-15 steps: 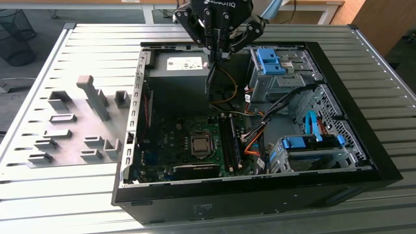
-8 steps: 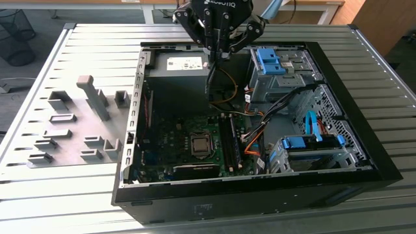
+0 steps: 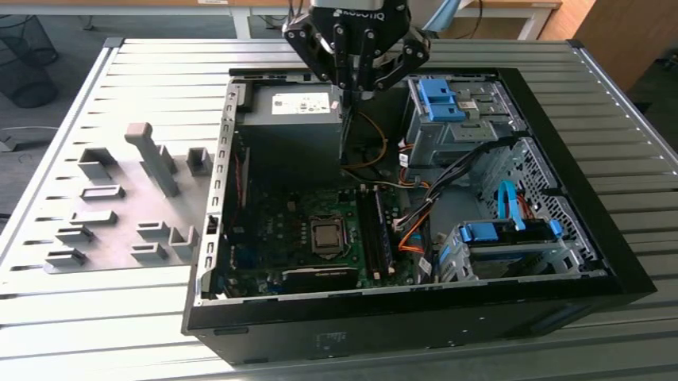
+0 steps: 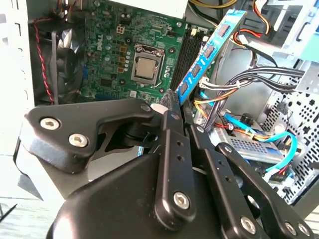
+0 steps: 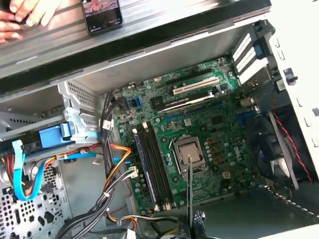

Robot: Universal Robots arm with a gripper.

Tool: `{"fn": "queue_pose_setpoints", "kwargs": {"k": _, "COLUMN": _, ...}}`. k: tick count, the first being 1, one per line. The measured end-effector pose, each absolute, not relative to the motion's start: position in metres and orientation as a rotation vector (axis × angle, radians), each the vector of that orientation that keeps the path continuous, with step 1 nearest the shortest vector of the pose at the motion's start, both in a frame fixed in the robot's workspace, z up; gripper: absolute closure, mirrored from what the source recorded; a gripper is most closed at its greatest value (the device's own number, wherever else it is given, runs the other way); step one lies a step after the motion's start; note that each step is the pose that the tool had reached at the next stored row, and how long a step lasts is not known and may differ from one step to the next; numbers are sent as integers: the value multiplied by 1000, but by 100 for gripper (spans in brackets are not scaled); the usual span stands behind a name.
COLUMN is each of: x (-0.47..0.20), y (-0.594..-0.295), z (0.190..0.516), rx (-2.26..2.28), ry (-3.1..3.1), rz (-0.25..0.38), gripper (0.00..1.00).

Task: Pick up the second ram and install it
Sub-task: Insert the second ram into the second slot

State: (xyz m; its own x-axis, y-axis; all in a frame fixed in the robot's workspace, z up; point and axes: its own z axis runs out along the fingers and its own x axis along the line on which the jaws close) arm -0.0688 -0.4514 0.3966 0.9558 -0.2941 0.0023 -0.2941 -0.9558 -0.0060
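Note:
My gripper [image 3: 355, 89] hangs over the open computer case [image 3: 593, 262], near its far side. It is shut on the second ram [image 3: 341, 131], a long thin dark strip that hangs straight down toward the motherboard [image 3: 265, 230]. The second wrist view shows the ram [image 4: 209, 47] with blue-labelled chips, reaching out from between my fingertips [image 4: 172, 102]. The first wrist view shows the ram [image 5: 190, 184] edge-on as a thin line over the processor socket [image 5: 188, 152]. The black memory slots [image 5: 152, 167] lie beside that socket, a little to one side of the strip.
Gray holder blocks [image 3: 127, 206] stand on the slatted table at the exterior view's left. Inside the case are a power supply [image 3: 297, 111], blue-handled drive cages [image 3: 445, 103], orange and black cables [image 3: 414, 226] and a fan [image 5: 271, 149]. A person's hand [image 5: 20, 15] and phone [image 5: 102, 12] rest in front of the case.

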Motion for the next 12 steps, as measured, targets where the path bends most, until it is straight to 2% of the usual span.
{"fn": "queue_pose_setpoints", "kwargs": {"k": 12, "x": -68, "y": -452, "z": 381, "rx": -3125, "ry": 279, "rz": -8, "gripper": 86}}
